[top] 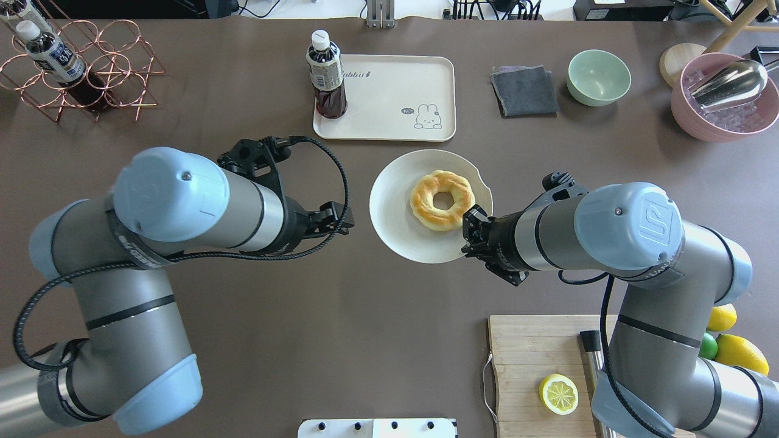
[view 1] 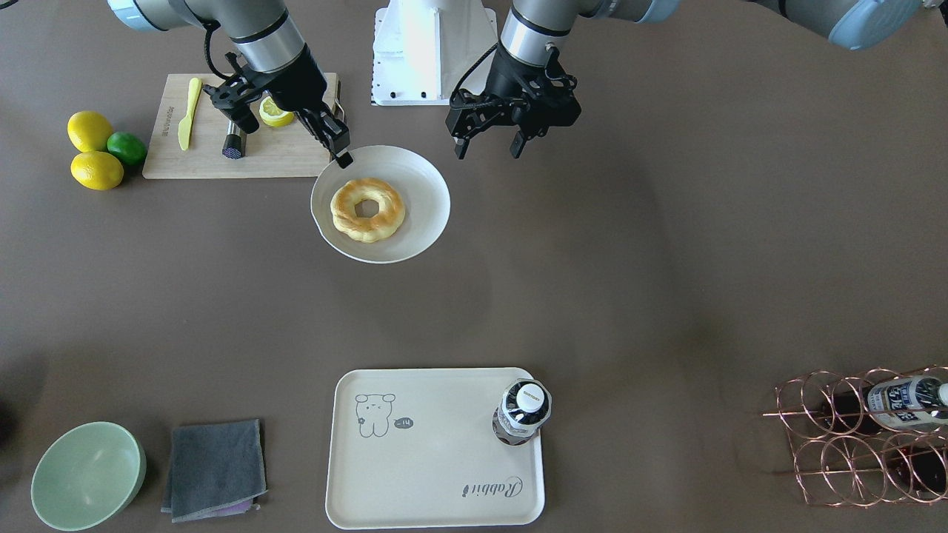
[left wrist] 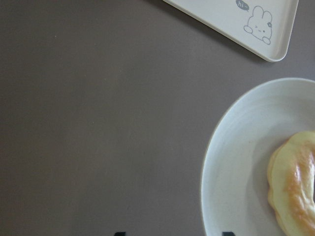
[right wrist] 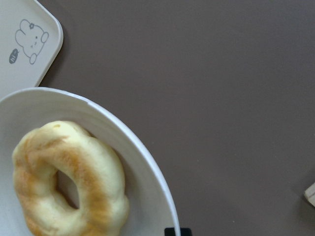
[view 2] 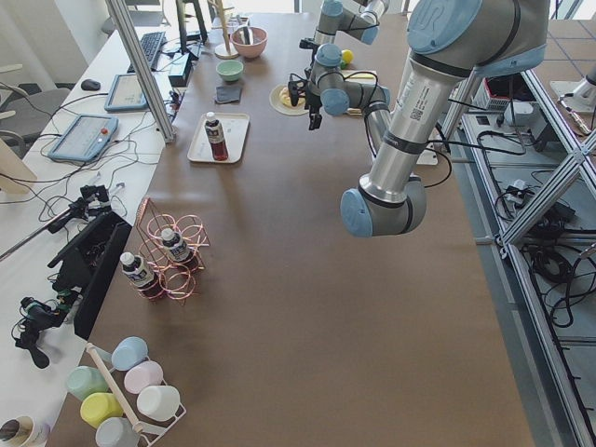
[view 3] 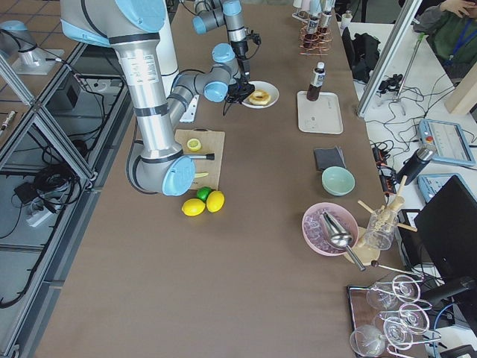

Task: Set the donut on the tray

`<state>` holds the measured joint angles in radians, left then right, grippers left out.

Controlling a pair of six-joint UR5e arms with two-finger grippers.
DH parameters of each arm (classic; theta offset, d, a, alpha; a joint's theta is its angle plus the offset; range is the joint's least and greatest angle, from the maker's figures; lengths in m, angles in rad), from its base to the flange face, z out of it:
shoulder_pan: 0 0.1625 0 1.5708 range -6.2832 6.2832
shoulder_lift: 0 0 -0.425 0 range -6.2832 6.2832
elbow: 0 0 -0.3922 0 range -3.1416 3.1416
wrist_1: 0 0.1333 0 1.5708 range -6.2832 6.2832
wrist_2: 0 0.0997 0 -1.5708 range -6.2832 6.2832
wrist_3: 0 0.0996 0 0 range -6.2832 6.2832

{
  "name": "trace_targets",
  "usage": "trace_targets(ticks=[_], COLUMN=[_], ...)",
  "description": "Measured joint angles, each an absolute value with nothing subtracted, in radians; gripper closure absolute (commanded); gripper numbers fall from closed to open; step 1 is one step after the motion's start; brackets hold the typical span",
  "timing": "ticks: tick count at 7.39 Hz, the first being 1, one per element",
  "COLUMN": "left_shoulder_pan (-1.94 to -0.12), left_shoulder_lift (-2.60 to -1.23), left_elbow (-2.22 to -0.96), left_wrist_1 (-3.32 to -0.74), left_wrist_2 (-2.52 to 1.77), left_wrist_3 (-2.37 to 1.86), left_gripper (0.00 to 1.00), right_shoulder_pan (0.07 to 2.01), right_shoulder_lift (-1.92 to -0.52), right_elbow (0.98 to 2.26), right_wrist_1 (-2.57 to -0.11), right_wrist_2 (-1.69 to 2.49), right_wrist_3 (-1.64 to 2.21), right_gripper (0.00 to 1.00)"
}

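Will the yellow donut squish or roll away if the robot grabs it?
The golden-yellow ring donut looks puffy and soft, so it would probably dent a little under a tight squeeze. It lies flat on the round white plate, so rolling seems unlikely. It also looks light for its size.

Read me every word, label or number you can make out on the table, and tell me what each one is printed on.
"Rabbit" in script: on the tray, near one corner.
"hi" in a small speech bubble beside the cartoon animal: on the tray, faint.
Label on the bottle standing on the tray: too small to read.
Label on the bottle in the wire rack: blurred, unreadable.
Print along the edge of the cutting board: too small to read.
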<state>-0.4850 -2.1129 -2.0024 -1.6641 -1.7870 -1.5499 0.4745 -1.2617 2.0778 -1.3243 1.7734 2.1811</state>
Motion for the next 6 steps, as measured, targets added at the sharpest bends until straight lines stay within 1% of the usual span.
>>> trace_targets(ticks=[1, 2, 3, 4, 5, 6], left_shoulder_pan=[-0.537, -0.578, -0.616, -0.646, -0.671, -0.686], left_shoulder_lift=[-2.054, -1.998, -1.954, -1.925, -1.905, -1.895], left_elbow=[-2.036, -2.064, -2.079, -2.084, -2.086, -2.086], left_wrist_1=[-1.667, -1.668, -1.669, -1.67, -1.67, -1.671], left_wrist_2=[-1.856, -1.903, -1.936, -1.955, -1.98, -1.993], left_wrist_3=[-1.473, -1.395, -1.328, -1.269, -1.221, -1.198], left_gripper=[0.01, 0.01, 0.01, 0.01, 0.01, 0.01], right_shoulder_pan=[0.5, 0.541, 0.591, 0.636, 0.677, 0.71], right_shoulder_lift=[-1.253, -1.217, -1.155, -1.08, -0.996, -0.91], right_elbow=[2.058, 2.009, 1.926, 1.818, 1.679, 1.514], right_wrist_1=[-1.323, -1.322, -1.322, -1.317, -1.288, -1.22], right_wrist_2=[1.774, 1.777, 1.781, 1.786, 1.793, 1.798], right_wrist_3=[2.18, 2.179, 2.178, 2.175, 2.173, 2.174], right_gripper=[1.0, 1.0, 1.0, 1.0, 1.0, 1.0])
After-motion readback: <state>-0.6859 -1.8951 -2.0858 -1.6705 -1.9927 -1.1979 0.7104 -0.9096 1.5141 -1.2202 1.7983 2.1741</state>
